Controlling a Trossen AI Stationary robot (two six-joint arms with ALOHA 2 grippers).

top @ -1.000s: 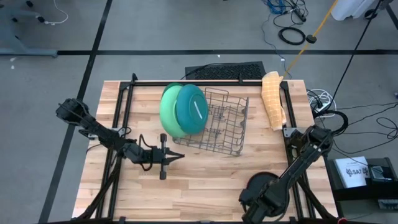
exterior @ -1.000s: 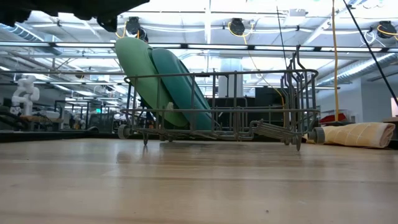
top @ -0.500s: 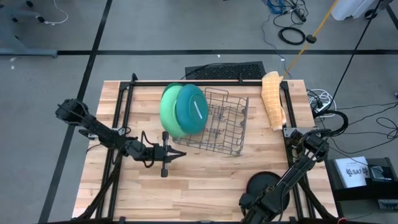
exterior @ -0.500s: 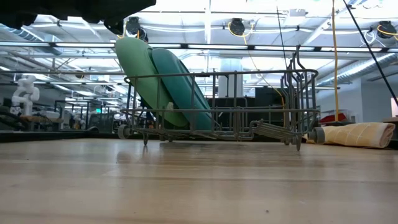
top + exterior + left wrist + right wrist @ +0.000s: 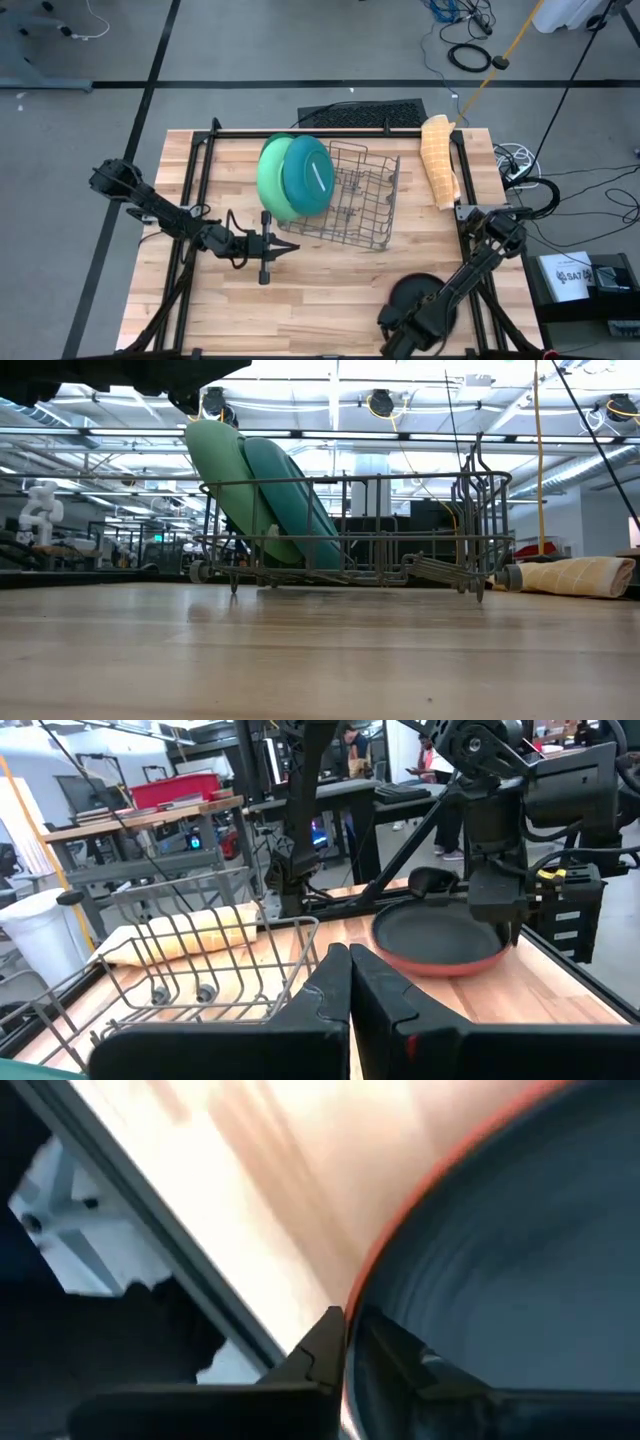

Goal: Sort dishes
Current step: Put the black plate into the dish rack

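Room: we look across a wooden plank counter point(image 5: 320, 290) into a workshop with benches and ceiling lights.
Rack: the grey wire dish rack point(image 5: 350, 200) stands mid-counter, with a rolled yellow cloth point(image 5: 439, 158) well apart near the far right corner.
Racked plates: the large light-green round plate point(image 5: 272, 180) and the large teal-green round plate point(image 5: 307, 175) lean on edge, touching, at the rack's left end.
Third plate: the smaller round plate, black on the upper face with an orange-red rim point(image 5: 438, 933), sits low at the counter's near right edge.
Handling: we judge it stiff, light and slick; the thin rim is the place to pinch.
Right gripper point(image 5: 347, 1342): its jaws are clamped on that plate's rim; the arm folds low along the right edge.
Left gripper point(image 5: 278, 250): jaws pressed together and empty, arm stretched out just before the rack, pointing right.
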